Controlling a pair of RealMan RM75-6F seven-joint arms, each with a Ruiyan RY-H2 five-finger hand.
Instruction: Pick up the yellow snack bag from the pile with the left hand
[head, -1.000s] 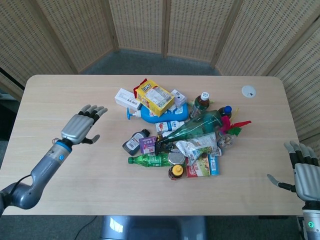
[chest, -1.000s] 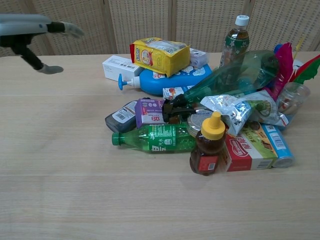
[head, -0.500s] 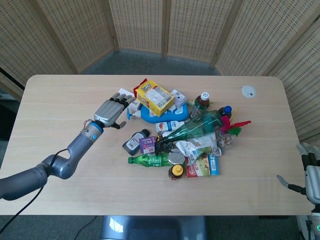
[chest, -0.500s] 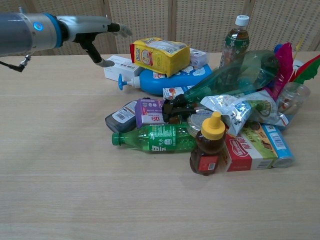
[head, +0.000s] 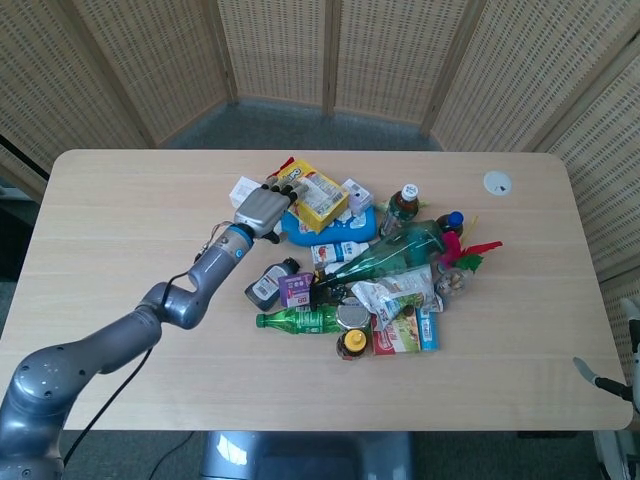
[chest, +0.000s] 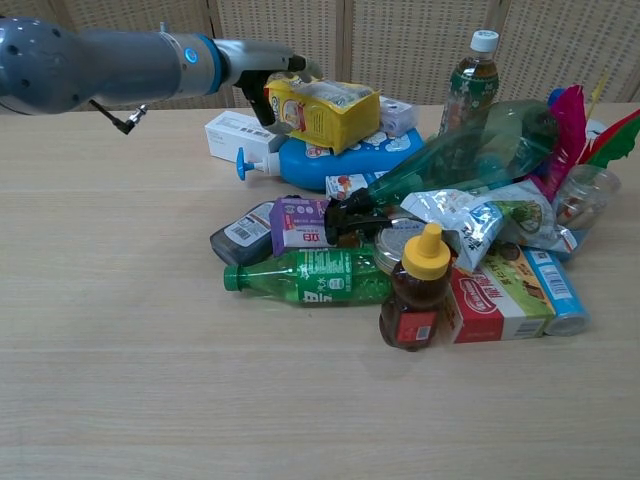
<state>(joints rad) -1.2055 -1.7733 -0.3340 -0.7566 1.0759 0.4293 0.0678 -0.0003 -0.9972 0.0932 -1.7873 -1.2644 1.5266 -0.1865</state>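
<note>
The yellow snack bag (head: 318, 196) (chest: 325, 112) lies on top of the pile, at its far left, resting on a blue pump bottle (head: 325, 230) (chest: 345, 158). My left hand (head: 266, 206) (chest: 268, 72) is at the bag's left end with its fingers stretched over the top edge and the thumb lower down, against the bag or just short of it. The bag still rests on the pile. Only a sliver of my right hand (head: 598, 378) shows at the bottom right corner of the head view, off the table.
A white box (head: 244, 189) (chest: 233, 133) lies just under and behind the left hand. The pile also holds a green bottle (chest: 312, 277), a honey bottle (chest: 414, 290), a teal bottle (chest: 470, 150), a red box (chest: 490, 305) and feathers (chest: 575, 120). A white disc (head: 497, 182) sits far right.
My left hand has swept right and forward across the table from the left side to the yellow bag's left end. My right hand has moved right, almost out of view.
</note>
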